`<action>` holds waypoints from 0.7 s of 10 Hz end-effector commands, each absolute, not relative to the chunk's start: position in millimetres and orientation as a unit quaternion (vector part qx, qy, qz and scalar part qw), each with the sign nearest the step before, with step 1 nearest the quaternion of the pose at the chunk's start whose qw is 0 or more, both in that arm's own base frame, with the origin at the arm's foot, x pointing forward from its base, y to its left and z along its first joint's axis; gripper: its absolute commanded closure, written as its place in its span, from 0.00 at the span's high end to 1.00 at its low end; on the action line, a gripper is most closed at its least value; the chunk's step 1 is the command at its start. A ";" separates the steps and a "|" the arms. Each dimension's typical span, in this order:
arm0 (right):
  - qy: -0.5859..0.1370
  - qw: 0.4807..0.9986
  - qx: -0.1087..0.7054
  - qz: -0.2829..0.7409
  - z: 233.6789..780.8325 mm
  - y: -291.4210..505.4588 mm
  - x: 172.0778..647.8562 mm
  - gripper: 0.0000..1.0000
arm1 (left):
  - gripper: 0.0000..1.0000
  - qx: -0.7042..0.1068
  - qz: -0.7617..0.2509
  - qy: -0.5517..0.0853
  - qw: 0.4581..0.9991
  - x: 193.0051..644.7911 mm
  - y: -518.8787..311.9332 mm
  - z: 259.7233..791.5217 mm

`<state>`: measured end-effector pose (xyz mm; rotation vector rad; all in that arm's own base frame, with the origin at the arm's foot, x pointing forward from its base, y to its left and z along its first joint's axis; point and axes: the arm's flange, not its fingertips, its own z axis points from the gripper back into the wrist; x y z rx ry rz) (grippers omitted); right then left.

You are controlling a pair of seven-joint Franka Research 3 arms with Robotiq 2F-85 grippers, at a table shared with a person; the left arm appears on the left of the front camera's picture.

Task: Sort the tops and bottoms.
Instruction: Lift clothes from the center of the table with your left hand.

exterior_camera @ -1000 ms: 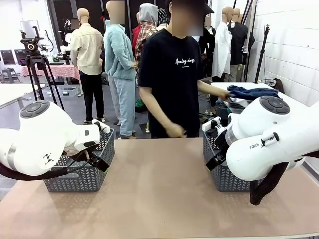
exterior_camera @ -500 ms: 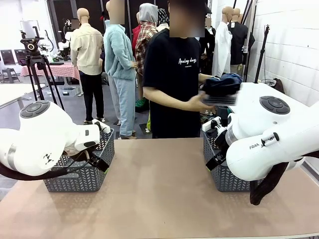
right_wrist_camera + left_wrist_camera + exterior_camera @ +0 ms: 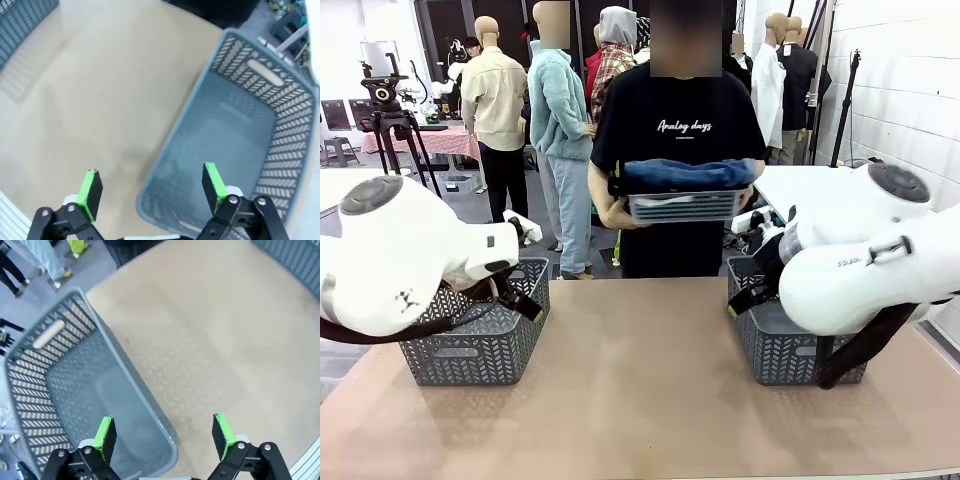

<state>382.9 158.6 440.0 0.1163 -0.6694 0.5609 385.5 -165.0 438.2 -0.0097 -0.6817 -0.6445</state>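
While the person (image 3: pixel 680 120) holds the tops and bottoms (image 3: pixel 690 173) in a tray (image 3: pixel 682 207) beyond the desk (image 3: pixel 640 400), left tool (image 3: pixel 163 432) and right tool (image 3: pixel 150 189) gape empty; stack far-centre, long axis left-right, right arm nearer

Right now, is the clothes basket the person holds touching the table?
Apart. Front view: the person holds the basket of folded clothes at chest height, well above the table.

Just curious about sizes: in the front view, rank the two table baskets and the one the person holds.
1. Left basket and right basket: look alike; the right arm hides part of the right one.
2. Held basket: looks smaller, though it is farther from the camera, so unsure.
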 end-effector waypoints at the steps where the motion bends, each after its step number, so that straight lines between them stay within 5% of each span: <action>1: -0.339 0.900 0.093 0.257 465.6 124.4 346.4 1.00 | 1.00 -0.012 -0.342 -0.310 0.887 358.8 -164.2 472.2; 7: -0.352 0.879 0.155 0.282 499.8 89.2 303.1 1.00 | 1.00 -0.076 -0.376 -0.320 0.866 310.8 -146.1 523.3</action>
